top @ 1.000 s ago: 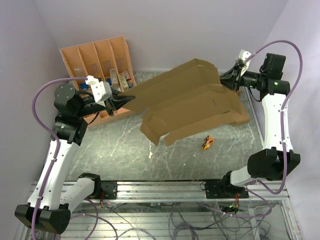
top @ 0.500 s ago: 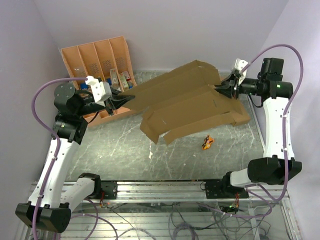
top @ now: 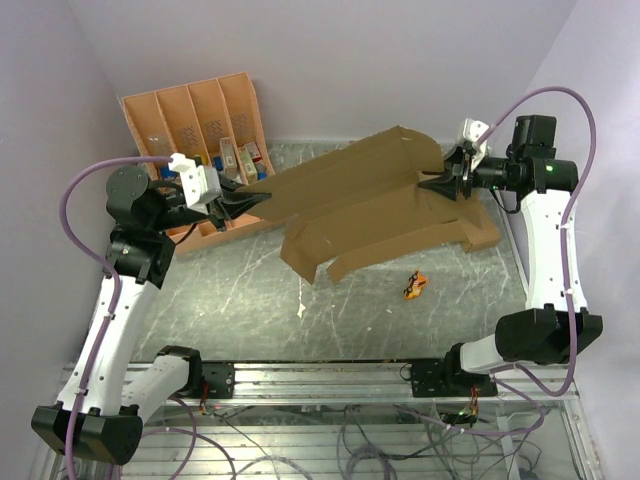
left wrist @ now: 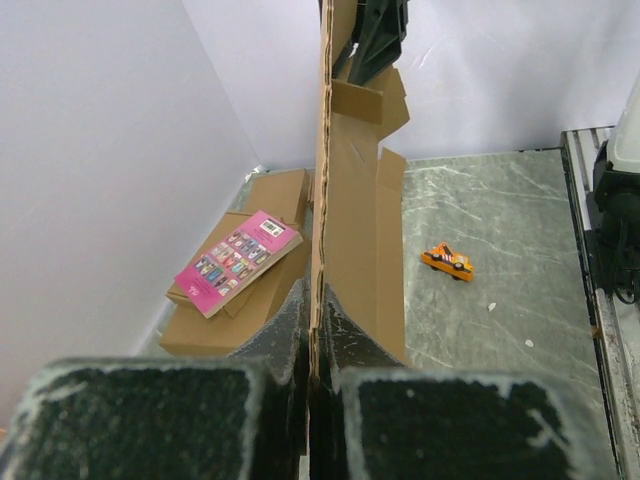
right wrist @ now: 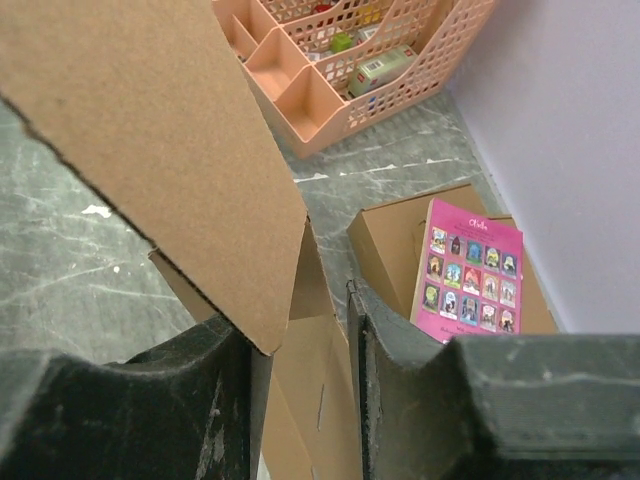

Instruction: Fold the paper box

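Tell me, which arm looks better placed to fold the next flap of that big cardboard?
Probably the right: the right gripper has its jaws parted at the paper box's far end, while the left gripper is clamped on the other edge, steadying it.

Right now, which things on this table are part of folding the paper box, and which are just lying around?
Part of the job:
- paper box
- left gripper, clamped on its edge
- right gripper, jaws apart at the far flap

Just lying about:
- peach compartment tray
- pink booklet, on smaller cardboard boxes
- small orange toy
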`<state>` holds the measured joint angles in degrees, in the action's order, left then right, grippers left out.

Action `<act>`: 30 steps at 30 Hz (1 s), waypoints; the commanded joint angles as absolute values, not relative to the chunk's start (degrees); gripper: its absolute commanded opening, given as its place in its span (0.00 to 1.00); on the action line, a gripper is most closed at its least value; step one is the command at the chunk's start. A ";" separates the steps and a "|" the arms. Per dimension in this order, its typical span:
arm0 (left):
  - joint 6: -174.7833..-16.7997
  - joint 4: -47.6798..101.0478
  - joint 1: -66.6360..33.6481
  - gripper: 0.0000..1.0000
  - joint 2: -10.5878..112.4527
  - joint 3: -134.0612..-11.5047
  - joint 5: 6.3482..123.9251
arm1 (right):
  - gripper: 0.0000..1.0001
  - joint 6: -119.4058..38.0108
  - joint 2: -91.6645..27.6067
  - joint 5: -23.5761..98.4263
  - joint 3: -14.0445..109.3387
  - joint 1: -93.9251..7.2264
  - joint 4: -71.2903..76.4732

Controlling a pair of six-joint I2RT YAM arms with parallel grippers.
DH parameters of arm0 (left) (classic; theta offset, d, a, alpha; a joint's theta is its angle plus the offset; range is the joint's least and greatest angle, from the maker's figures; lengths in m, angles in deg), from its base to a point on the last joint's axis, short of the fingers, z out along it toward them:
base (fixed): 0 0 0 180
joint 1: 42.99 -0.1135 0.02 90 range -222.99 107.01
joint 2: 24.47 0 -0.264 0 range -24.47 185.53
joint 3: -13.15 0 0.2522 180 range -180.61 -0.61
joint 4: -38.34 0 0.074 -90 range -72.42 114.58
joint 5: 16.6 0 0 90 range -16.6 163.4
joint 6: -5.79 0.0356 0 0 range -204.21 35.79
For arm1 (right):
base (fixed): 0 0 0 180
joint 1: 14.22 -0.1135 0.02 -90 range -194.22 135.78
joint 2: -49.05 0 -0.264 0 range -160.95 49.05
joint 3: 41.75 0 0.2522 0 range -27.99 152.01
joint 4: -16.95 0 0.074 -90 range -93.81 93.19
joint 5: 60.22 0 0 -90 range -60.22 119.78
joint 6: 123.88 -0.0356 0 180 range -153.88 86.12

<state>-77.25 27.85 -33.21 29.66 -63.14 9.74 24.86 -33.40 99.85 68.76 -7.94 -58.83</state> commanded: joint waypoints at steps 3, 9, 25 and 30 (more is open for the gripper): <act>-78.08 32.47 -33.61 0.07 29.49 -64.16 5.25 | 0.34 23.78 -34.35 103.40 70.00 -8.84 -55.92; -80.03 34.71 -33.82 0.07 30.17 -64.32 4.14 | 0.33 27.64 -34.62 106.74 68.87 -8.86 -56.99; -98.17 55.33 -36.84 0.07 33.14 -61.50 -0.50 | 0.34 49.36 -43.22 106.78 74.92 -8.77 -75.81; -101.38 59.28 -36.84 0.07 34.00 -61.22 -1.54 | 0.40 45.45 -41.40 108.96 72.15 -9.01 -68.43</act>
